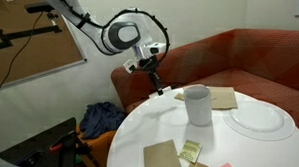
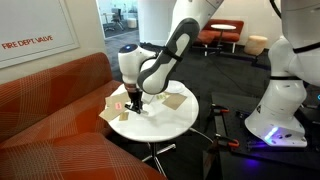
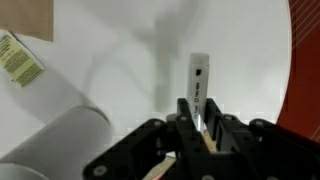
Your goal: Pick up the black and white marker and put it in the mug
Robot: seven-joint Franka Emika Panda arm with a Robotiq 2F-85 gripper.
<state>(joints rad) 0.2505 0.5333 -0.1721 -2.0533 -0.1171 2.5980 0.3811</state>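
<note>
In the wrist view my gripper [image 3: 200, 120] is shut on the black and white marker [image 3: 198, 72]. Its white barrel sticks out beyond the fingertips over the white table [image 3: 120, 50]. The mug [image 3: 65, 140] lies at the lower left of that view, beside the gripper. In an exterior view the gripper [image 1: 155, 88] hangs over the table's edge, a short way from the upright white mug [image 1: 199, 103]. In an exterior view [image 2: 133, 103] the arm hides the mug.
A white plate [image 1: 258, 119] lies beyond the mug. Brown paper napkins [image 1: 221, 96] [image 1: 162, 157] and a green packet [image 1: 191, 150] lie on the round table [image 1: 138, 128]. A red sofa [image 1: 261, 52] curves behind the table. My own base [image 2: 280, 110] stands nearby.
</note>
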